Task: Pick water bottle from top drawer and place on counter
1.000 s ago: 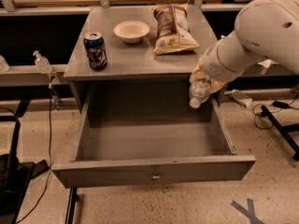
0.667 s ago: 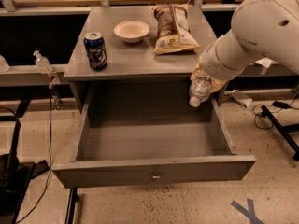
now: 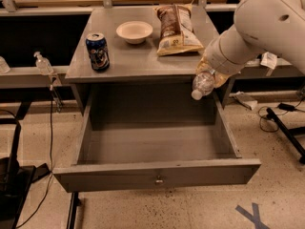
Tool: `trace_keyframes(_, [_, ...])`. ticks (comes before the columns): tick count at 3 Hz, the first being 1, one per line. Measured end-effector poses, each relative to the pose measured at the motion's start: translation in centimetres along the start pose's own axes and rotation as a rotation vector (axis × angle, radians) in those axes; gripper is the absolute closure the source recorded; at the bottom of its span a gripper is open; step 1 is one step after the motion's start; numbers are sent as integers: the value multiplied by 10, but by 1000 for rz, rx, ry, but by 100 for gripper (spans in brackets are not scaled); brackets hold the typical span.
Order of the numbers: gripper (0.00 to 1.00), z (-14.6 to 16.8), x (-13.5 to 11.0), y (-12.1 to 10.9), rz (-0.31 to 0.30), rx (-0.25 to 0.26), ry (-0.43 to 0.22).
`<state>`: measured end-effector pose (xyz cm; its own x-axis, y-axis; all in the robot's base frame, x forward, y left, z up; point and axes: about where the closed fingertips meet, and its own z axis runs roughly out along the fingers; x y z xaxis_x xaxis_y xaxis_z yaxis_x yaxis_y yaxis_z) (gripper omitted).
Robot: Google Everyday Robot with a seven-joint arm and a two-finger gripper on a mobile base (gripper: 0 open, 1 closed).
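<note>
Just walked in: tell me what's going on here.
The robot's gripper holds the water bottle, cap angled down, above the right rear corner of the open top drawer, beside the right edge of the counter. The bottle is not yet on the counter, where a soda can, bowl and chip bag sit.

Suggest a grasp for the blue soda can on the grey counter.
Take the blue cylindrical soda can around its mid-body from the front: it stands upright at the grey counter's front-left edge, sides free. The gripper, at the open grey drawer's right, is shut on the clear plastic water bottle.
</note>
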<state>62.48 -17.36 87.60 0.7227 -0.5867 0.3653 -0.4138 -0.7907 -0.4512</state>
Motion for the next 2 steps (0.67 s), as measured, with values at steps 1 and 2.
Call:
trace_keyframes(1, [100, 1, 32, -16, 105, 14, 42])
trace_keyframes(2, [100, 10, 60, -31, 245, 30, 72])
